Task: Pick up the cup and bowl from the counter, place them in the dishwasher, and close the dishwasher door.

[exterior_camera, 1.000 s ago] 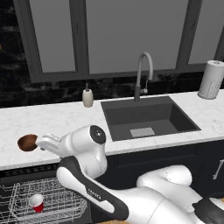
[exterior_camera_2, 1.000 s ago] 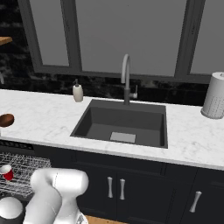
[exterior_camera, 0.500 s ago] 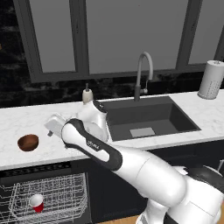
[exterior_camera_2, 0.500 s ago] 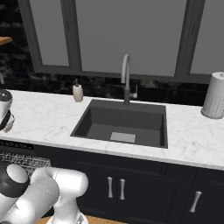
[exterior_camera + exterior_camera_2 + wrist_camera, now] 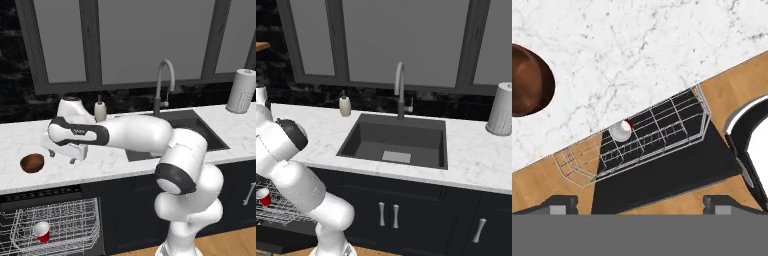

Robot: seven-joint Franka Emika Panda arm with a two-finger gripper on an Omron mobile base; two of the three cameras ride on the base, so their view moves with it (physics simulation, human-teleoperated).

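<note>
The reddish-brown bowl sits on the white marble counter near its left end. My gripper hangs open just right of the bowl, pointing down at the counter and holding nothing. In the hand view the bowl lies at the left edge, off to the side of the open gripper. The red cup stands in the dishwasher's white wire rack, pulled out below the counter. The cup shows its white rim, and the dark dishwasher door lies open flat under the rack.
A beige soap bottle stands behind my arm by the wall. The dark sink with its tap lies to the right. A paper towel roll stands at the far right. Wooden floor shows beside the door.
The arm has swung up and unfolded, and the hand now hovers over the counter right of the bowl. The gripper stayed open. Bowl and cup have not moved.
</note>
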